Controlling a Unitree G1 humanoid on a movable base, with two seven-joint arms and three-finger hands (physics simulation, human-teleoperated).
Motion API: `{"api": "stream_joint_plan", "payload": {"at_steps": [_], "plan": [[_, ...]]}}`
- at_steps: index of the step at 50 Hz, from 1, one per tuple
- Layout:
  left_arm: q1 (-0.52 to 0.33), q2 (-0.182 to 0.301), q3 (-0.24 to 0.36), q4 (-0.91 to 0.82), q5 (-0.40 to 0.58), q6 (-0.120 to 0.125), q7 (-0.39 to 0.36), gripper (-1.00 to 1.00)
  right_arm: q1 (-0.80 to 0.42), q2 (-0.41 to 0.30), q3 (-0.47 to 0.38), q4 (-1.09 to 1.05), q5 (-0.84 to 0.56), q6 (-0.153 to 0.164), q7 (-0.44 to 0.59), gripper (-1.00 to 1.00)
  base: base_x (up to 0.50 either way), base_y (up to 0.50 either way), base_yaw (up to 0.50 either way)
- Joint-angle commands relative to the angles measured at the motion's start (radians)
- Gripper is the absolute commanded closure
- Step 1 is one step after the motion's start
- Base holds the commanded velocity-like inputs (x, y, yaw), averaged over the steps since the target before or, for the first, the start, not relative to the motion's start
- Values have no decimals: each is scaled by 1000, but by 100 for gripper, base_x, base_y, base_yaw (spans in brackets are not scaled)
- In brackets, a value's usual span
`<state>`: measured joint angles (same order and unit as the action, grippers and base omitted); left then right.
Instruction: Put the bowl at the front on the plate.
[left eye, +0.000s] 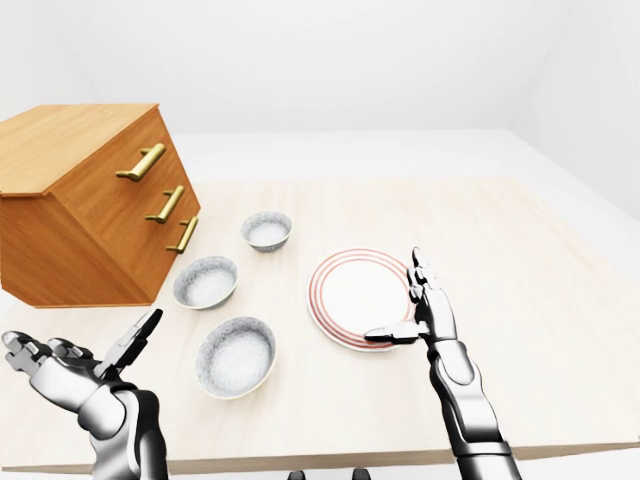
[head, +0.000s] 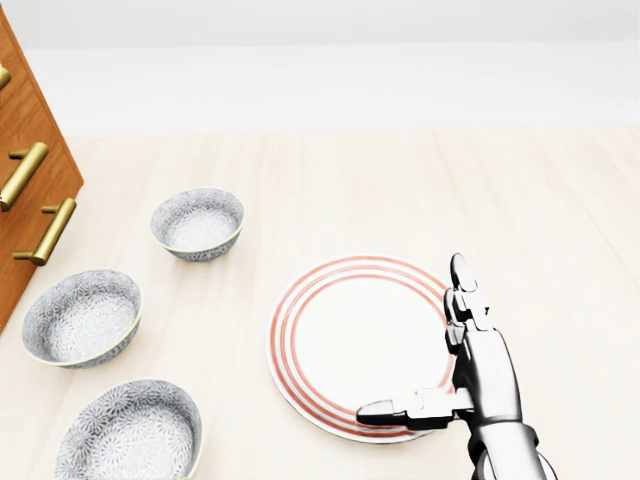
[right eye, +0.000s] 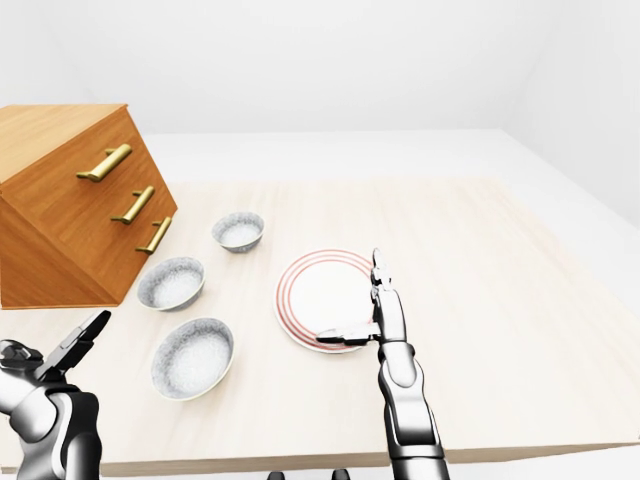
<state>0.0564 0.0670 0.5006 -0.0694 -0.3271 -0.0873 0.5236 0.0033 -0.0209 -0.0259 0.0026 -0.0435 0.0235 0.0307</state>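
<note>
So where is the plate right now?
In the left-eye view the plate sits just right of centre, right of the middle bowl, with the open right hand overlapping its right edge.

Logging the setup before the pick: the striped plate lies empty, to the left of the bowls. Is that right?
No. The plate is empty, but it lies to the right of the row of bowls, as the left-eye view shows.

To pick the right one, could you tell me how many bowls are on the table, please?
3, in a line left of the red-ringed plate in the left-eye view: the top bowl, the middle bowl by the drawer chest, the bottom bowl. None appears hidden.
</note>
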Motion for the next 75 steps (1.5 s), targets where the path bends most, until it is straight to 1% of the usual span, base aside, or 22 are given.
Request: {"api": "stream_joint_plan", "payload": {"at_steps": [1,3,6,12,17,19,23,25,27,31,32,33,34,36,38,54,62,65,67,70,73,75], "plan": [[4,-3,3,-16,-1,0,0,-100,2,2,3,-9,-5,4,2,-100,50,0,0],[4,-3,3,-15,0,0,0,-100,0,1,1,0,-4,-3,3,-100,50,0,0],[3,-4,3,-13,1,0,0,-100,0,1,1,-2,-5,-3,3,-100,50,0,0],[3,-4,3,-15,1,0,0,-100,4,2,3,-18,-9,7,0,-100,50,0,0],[3,-4,4,-19,1,0,0,-100,1,1,3,1,-7,-11,3,-100,50,0,0],[-1,-4,4,-9,3,0,0,-100,3,2,4,-10,-7,-3,4,-100,50,0,0],[-6,-1,2,8,3,0,0,-100,2,2,2,-1,-12,-4,-4,-100,40,0,0],[-5,0,0,8,2,0,0,-100,8,4,10,-26,-19,9,-4,-100,0,0,0],[-3,0,0,6,1,0,0,-100,6,1,24,-19,-42,3,1,-100,0,0,0],[-1,0,1,0,1,0,0,-100,21,5,38,-68,-74,23,1,-100,0,0,0],[-2,0,1,2,2,0,0,-100,27,5,38,-80,-75,21,4,-100,0,0,0],[-4,0,0,6,3,0,0,-100,29,5,36,-84,-81,29,2,-100,0,0,0],[-5,0,-1,9,3,0,0,-100,36,4,39,-117,-85,51,7,-100,0,0,0],[-4,1,-1,7,3,0,0,-100,42,4,41,-136,-97,64,9,-100,0,0,0],[-6,1,-3,11,4,0,0,-100,44,16,37,-164,-61,64,24,-100,0,0,0],[-13,4,-7,38,5,0,0,-100,-35,24,104,-312,-171,64,25,-100,0,0,0],[-13,7,-10,41,3,0,0,-100,-87,27,116,-366,-216,64,37,-100,0,0,0],[-11,7,-10,35,1,0,0,-100,-109,16,146,-388,-281,64,63,-100,0,0,0],[-8,6,-9,29,1,0,0,-100,-123,4,181,-387,-367,64,94,-100,0,0,0],[-8,7,-7,24,2,0,0,-100,-147,19,200,-394,-449,64,126,-100,0,0,0],[-6,5,-5,17,2,0,0,-100,-191,5,258,-396,-666,64,183,-100,0,0,0],[-9,5,-5,24,4,0,0,-100,-207,18,274,-392,-782,64,237,-100,0,0,0]]}}
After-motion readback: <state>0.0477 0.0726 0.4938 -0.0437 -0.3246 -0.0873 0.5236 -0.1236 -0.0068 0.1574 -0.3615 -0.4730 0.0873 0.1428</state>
